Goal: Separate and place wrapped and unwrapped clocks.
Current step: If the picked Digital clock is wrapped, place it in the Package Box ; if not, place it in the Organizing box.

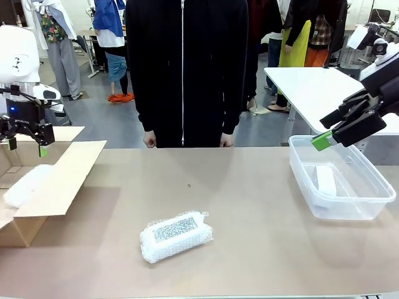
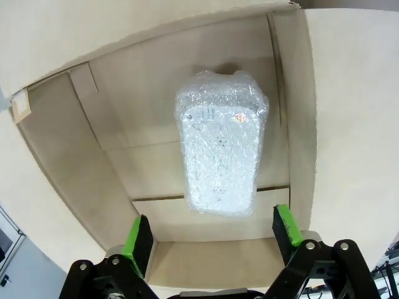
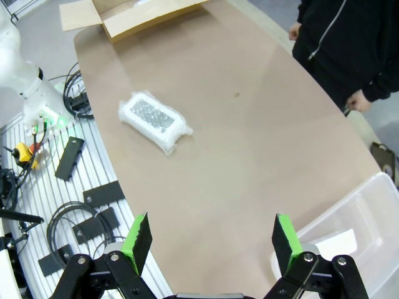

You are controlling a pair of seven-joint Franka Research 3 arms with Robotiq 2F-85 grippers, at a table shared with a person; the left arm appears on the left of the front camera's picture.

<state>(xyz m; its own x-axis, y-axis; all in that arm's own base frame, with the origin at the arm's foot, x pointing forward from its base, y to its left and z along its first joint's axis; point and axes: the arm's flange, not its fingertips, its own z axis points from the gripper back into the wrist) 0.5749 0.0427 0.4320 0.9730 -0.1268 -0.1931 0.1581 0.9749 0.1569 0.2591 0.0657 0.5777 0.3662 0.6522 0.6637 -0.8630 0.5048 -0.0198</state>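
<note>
Left wrist view: your left gripper (image 2: 212,230), spread, hangs over the wrapped bundle (image 2: 221,149) lying within the cardboard box (image 2: 112,93) walls. Your right gripper (image 3: 212,240) is spread; speckled bundle (image 1: 176,235) mid-table, open all round.

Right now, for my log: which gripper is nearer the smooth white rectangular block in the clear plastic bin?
Right. The right gripper hangs above the bin holding the block; the left gripper is over the cardboard box.

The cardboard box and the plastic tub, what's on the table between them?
A bubble-wrapped package with a grey speckled panel lies there, seen in the front view.
</note>
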